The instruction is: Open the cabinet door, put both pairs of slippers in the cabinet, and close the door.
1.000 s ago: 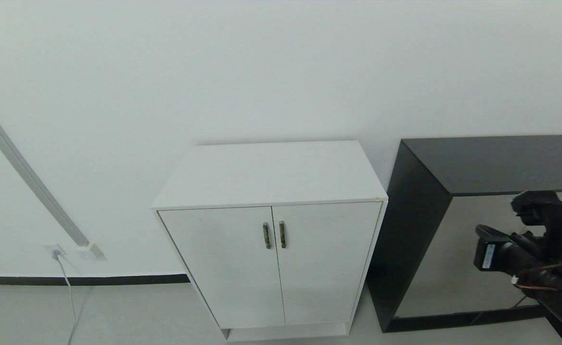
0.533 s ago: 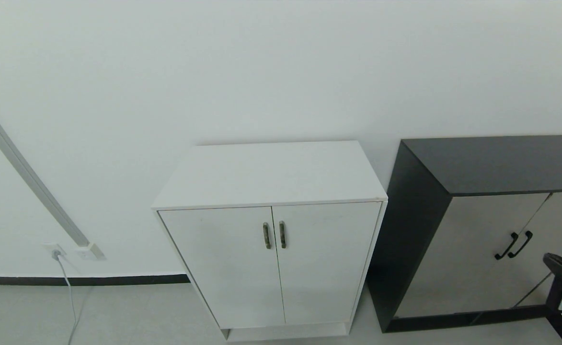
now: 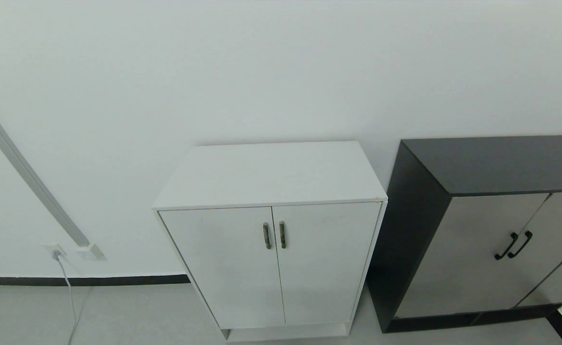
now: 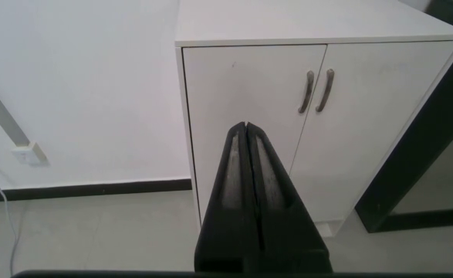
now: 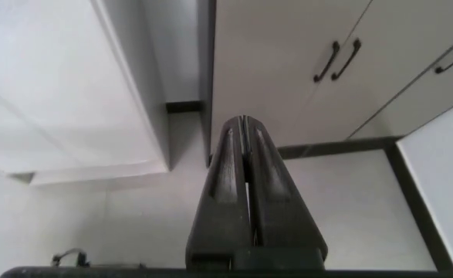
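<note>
Both doors (image 3: 228, 263) of the white cabinet (image 3: 269, 175) were shut, their handles (image 3: 282, 235) side by side at the middle. My left claw (image 4: 246, 127) was pressed closed and empty, short of the left door, not touching it. My right claw (image 5: 244, 120), likewise closed on nothing, hung over the floor (image 5: 349, 208) near the dark cabinet (image 3: 491, 163).

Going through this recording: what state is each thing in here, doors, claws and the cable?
white cabinet: both doors shut.
black cabinet: visible doors shut.
left claw: shut, holding nothing.
right claw: shut, holding nothing.
grey cable: plugged into the wall socket.
</note>
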Tool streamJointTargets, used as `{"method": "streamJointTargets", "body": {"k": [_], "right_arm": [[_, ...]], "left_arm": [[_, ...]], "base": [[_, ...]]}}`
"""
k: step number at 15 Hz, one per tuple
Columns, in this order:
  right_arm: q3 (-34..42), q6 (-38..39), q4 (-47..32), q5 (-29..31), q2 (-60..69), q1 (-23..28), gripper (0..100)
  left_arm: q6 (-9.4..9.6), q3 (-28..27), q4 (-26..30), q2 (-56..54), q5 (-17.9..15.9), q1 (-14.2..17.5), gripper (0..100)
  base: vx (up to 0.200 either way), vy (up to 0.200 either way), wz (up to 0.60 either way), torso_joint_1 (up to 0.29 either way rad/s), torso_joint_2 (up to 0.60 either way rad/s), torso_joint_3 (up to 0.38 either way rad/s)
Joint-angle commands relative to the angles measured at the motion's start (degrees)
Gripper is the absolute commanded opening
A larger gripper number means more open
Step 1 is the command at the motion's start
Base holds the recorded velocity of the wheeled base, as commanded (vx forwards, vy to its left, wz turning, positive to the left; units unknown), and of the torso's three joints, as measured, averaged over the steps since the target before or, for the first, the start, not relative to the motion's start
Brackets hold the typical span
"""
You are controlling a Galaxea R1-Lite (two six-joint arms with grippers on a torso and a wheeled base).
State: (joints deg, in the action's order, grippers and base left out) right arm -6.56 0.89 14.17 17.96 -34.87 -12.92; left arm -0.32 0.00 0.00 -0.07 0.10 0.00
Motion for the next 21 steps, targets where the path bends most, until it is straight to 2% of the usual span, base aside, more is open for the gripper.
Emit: {"method": "streamJointTargets", "body": {"k": [1,6,14,18,21], "right_arm": [[-1.88,-0.01,-10.03,-1.78,15.0,-0.09,0],[-1.44,0.43,-12.06,-2.58,17.2,-0.35,0],[6.38,0.52,-12.06,-5.04,25.55,-0.53,0],[6.56,1.31,-12.76,-14.18,29.42,-0.53,0],[6.29,-0.45,-14.69,-15.85,28.71,-0.79,0]], "left_arm": [[-0.03,0.0,0.0,0.07,-0.01,0.0,0],[-0.03,0.0,0.0,0.07,0.08,0.0,0],[0.05,-0.09,0.0,0.07,-0.01,0.0,0],[0.05,0.0,0.0,0.07,-0.01,0.0,0],[0.05,0.0,0.0,0.07,-0.01,0.0,0]], "base": [[0.0,0.0,0.0,0.0,0.0,0.0],[0.0,0.0,0.0,0.0,0.0,0.0],[0.0,0.0,0.0,0.0,0.0,0.0],[0.0,0.0,0.0,0.0,0.0,0.0],[0.0,0.0,0.0,0.0,0.0,0.0]]}}
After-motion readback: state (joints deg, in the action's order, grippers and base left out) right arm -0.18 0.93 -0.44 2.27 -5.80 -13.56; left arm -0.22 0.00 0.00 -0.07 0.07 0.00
